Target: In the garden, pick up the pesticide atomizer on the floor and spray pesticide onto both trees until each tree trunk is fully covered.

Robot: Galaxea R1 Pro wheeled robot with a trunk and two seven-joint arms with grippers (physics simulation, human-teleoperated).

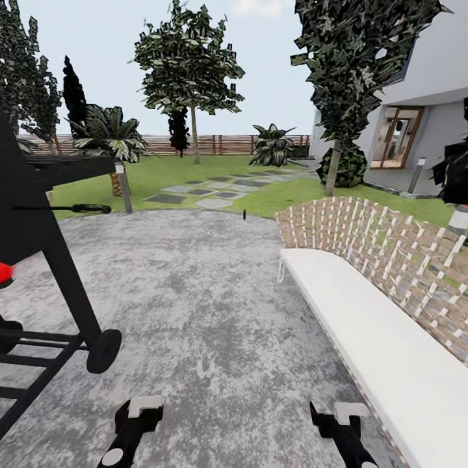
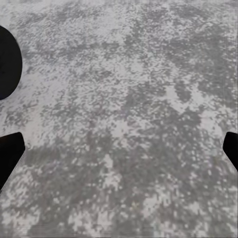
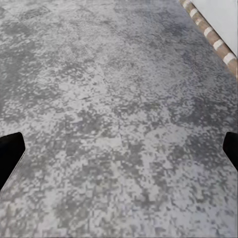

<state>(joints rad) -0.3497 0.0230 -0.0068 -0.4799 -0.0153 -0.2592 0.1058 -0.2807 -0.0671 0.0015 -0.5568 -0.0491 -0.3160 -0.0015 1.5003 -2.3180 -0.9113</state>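
Observation:
Two tall trees with bare trunks stand beyond the grey patio: one [image 1: 194,133] at the far middle of the lawn, the other [image 1: 333,170] nearer on the right beside the house. A tiny dark upright thing [image 1: 244,214] stands at the patio's far edge, too small to tell whether it is the atomizer. My left gripper [image 1: 138,411] and right gripper [image 1: 335,415] hang low over the paving at the bottom of the head view. Each wrist view shows the left gripper [image 2: 119,148] and right gripper [image 3: 119,151] open, holding nothing, with speckled paving below.
A black wheeled grill [image 1: 45,214] stands close on my left. A white bench with a woven back [image 1: 364,312] runs along my right. Stepping stones [image 1: 208,192] cross the lawn toward a wooden fence [image 1: 221,144]. Palms [image 1: 110,133] and a shrub [image 1: 351,166] dot the grass.

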